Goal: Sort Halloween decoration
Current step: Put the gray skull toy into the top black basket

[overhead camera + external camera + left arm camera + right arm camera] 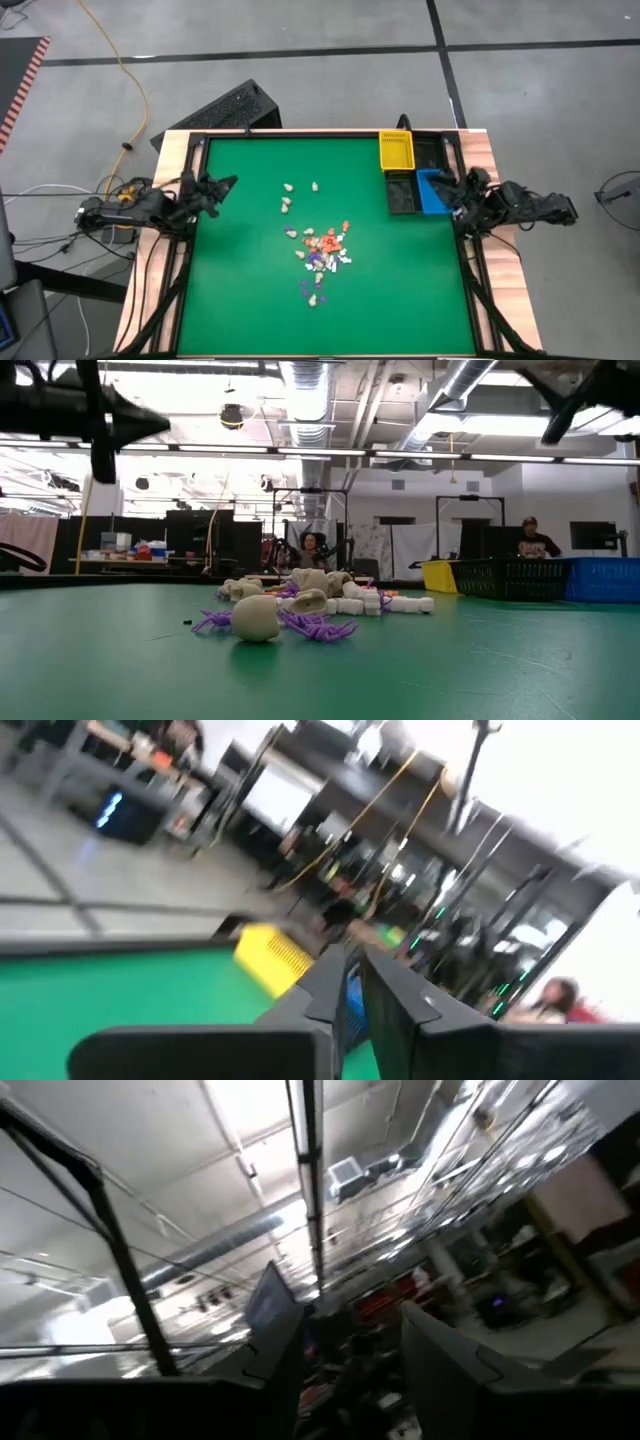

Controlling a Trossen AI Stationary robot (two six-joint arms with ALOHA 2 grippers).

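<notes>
Lengthwise, trinkets [318,250] strewn far-to-near.

The Halloween decoration [318,252] reads from above only as specks of cream, orange and purple — individual shapes are too small to tell. In the low view, the nearest cream piece [256,617] hides part of the pile behind it, and orange pieces barely show.

The left wrist view is smeared by motion: the yellow bin [273,956] has soft edges, and a blue patch past the fingers [322,982] cannot be identified with certainty. The right wrist view points at the ceiling; the table is out of frame.

In the low view both arms are cut off by the top edge — the fingertips lie in frame.
</notes>
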